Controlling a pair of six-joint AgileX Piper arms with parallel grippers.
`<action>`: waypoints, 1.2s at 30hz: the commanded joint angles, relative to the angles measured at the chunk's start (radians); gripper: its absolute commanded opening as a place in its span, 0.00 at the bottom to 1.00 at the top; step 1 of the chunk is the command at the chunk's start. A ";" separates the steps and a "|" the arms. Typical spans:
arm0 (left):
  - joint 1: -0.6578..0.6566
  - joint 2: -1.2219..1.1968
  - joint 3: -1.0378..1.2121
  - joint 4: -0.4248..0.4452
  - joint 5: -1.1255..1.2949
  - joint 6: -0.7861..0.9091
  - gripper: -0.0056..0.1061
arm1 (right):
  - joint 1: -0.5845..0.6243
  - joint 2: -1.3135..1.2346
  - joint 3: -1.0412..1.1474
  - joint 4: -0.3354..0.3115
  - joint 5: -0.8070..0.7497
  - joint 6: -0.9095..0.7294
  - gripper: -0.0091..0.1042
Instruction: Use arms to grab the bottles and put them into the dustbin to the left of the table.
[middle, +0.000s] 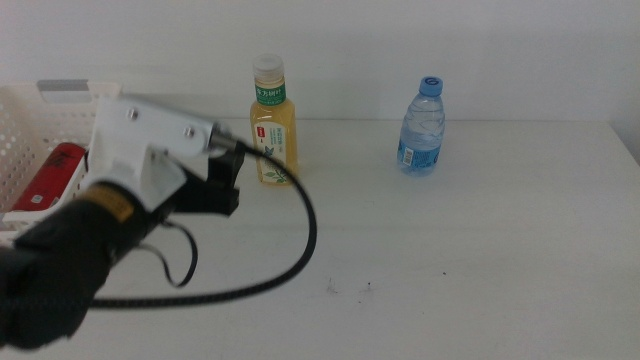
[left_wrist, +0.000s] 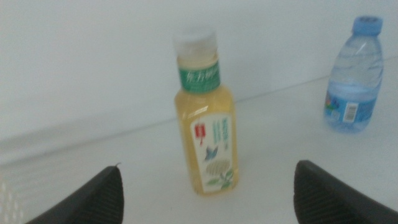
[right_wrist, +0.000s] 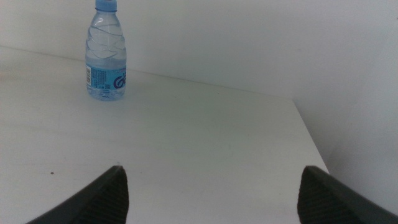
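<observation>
While the yellow tea bottle (middle: 273, 125) is standing upright near the back of the white counter (middle: 450, 250), we are seeing its white cap, green neck band and pale label clearly in the left wrist view (left_wrist: 206, 112). Off to its right, well apart, the small clear water bottle (middle: 422, 127) with blue cap and blue label is also standing upright. The red soda can (middle: 48, 177) is lying inside the white perforated dustbin (middle: 30, 120) at the left edge.

Our left hand (middle: 222, 180) is hovering just beside the tea bottle, on its left, with its jaws spread wide and gripping nothing; the bottle is showing between them from the wrist camera, still untouched. Our right hand (right_wrist: 211, 196) is waiting out of the middle view, jaws likewise held wide apart and empty, facing the water bottle (right_wrist: 106, 53) across bare counter.

We are counting two bottles on the counter, one can in the dustbin, and two hands.
</observation>
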 joint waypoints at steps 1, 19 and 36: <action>-0.010 -0.008 0.051 -0.010 -0.096 -0.035 0.89 | -0.006 -0.004 0.003 -0.005 -0.010 -0.005 0.79; -0.010 -0.008 0.071 0.038 -0.115 -0.047 0.89 | -0.006 -0.004 0.003 -0.005 -0.010 -0.005 0.79; -0.010 0.170 0.071 0.120 -0.285 -0.207 0.89 | -0.006 -0.004 0.003 -0.005 -0.010 -0.005 0.79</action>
